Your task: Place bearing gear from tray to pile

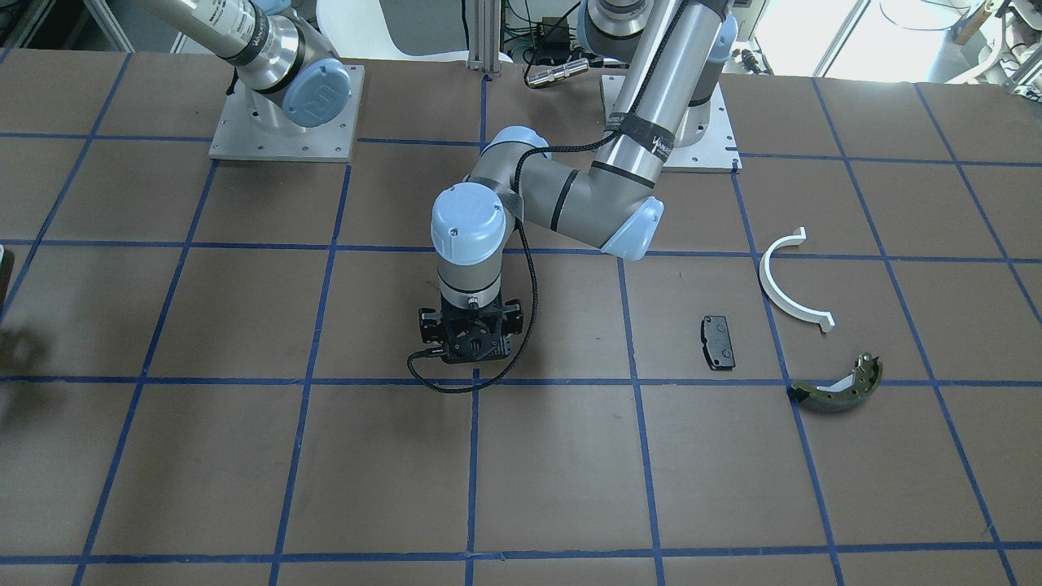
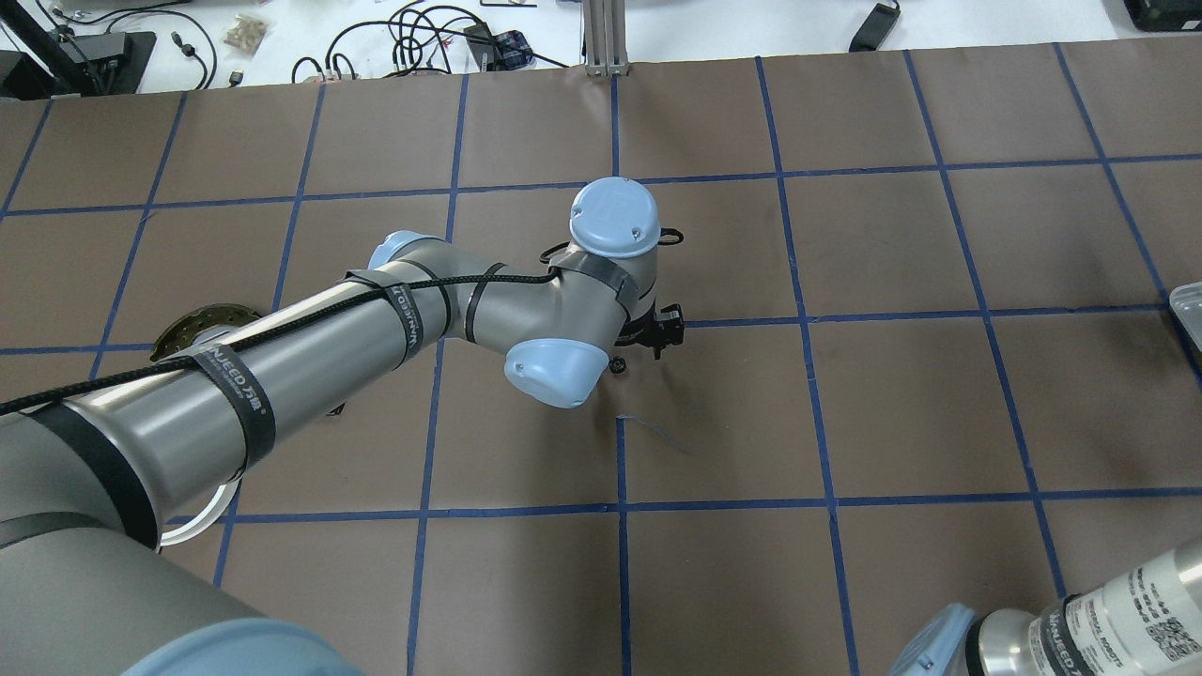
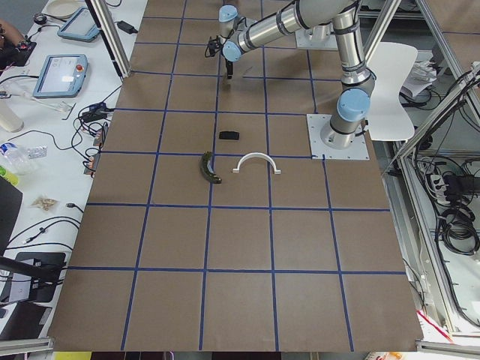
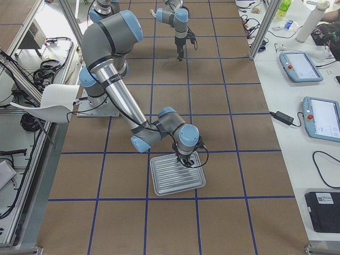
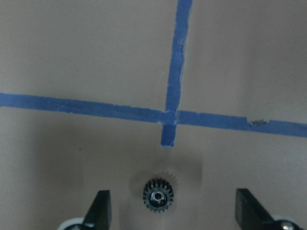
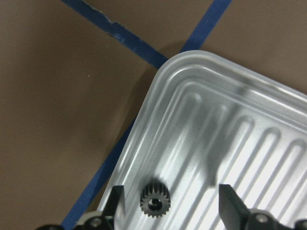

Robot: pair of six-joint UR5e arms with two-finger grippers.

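Observation:
Two small black bearing gears show. One (image 6: 154,200) lies in the ribbed metal tray (image 6: 240,124) near its corner, between the fingers of my open right gripper (image 6: 172,205). The other (image 5: 157,195) lies on the brown table just below a blue tape cross, between the fingers of my open left gripper (image 5: 175,211). The left gripper (image 1: 472,346) points straight down at mid-table. The pile lies apart from it: a black pad (image 1: 717,342), a white half-ring (image 1: 794,281) and an olive brake shoe (image 1: 838,389). The right gripper (image 4: 186,161) hangs over the tray (image 4: 178,178).
The arms' base plates (image 1: 285,122) sit at the robot's edge of the table. An aluminium post (image 2: 606,38) and cables (image 2: 413,38) stand beyond the far edge. In the overhead view the left arm hides part of the brake shoe (image 2: 202,324) and half-ring (image 2: 192,526).

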